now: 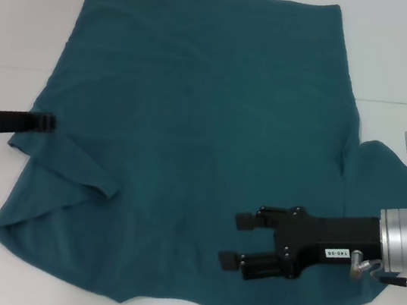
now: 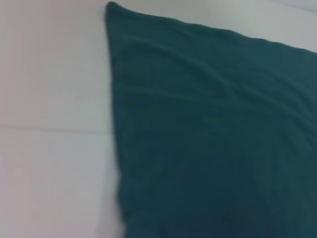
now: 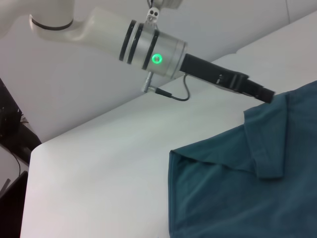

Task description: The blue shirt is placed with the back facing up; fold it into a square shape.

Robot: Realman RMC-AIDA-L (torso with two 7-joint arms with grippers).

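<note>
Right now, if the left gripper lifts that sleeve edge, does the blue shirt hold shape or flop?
Probably flops: the blue shirt lies limp, its sleeve already creased over by the left gripper. Likely light, and may drag across the white table.

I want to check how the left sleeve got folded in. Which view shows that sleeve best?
The right wrist view: the folded-in left sleeve of the blue shirt lies clear, with the left end effector at its edge. The head view shows it smaller. The left wrist view shows only flat fabric.

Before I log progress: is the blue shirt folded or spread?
Mostly spread: the blue shirt lies flat on the table, only its left sleeve folded in.
</note>
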